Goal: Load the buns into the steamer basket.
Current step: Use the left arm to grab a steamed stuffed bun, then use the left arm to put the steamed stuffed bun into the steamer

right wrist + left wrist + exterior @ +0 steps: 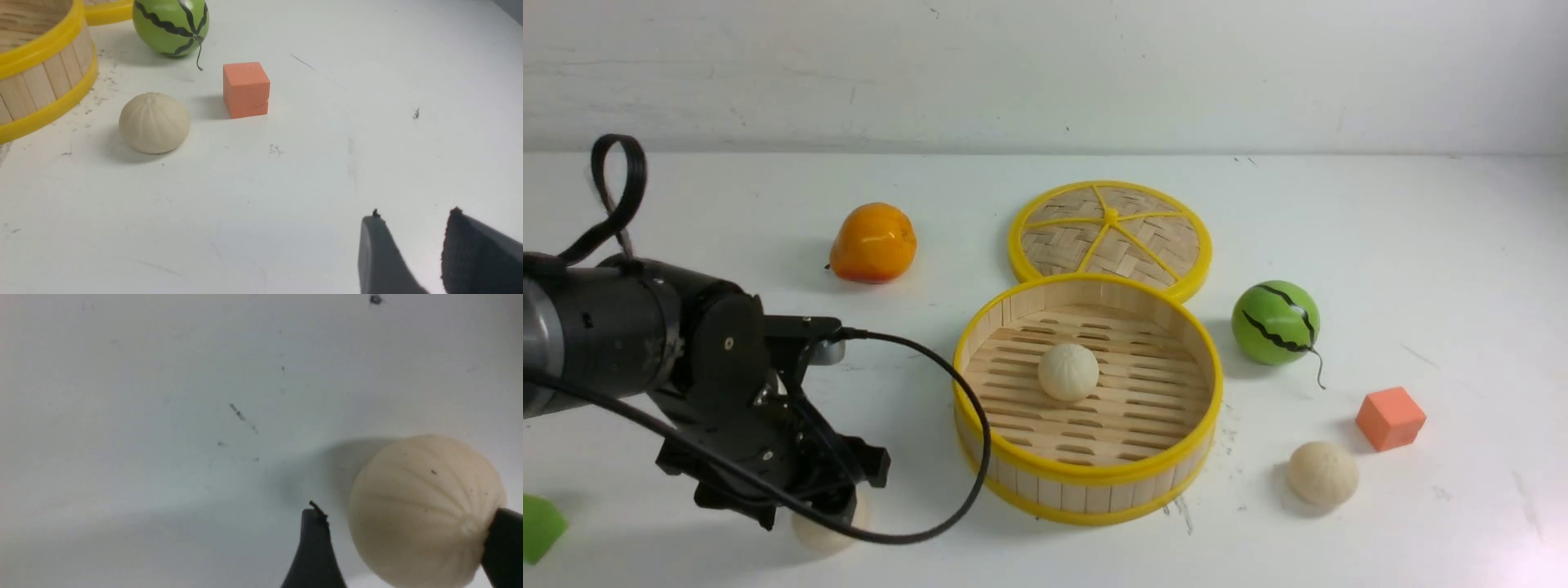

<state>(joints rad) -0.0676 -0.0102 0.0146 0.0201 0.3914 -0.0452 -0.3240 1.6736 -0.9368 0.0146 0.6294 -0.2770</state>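
Left jaws are spread wide around a first bun (425,510); only one side is touched. From the front it is mostly hidden. A second bun (1068,371) is seen inside the steamer basket (1086,474), a third bun (1322,473) outside on the surface (1421,245). Right jaws are half open, empty.

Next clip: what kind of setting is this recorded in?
Most likely a robot lab test bench, not a kitchen: a scuffed white table against a blank wall, with toy props such as a steamer basket, a watermelon ball and an orange cube.
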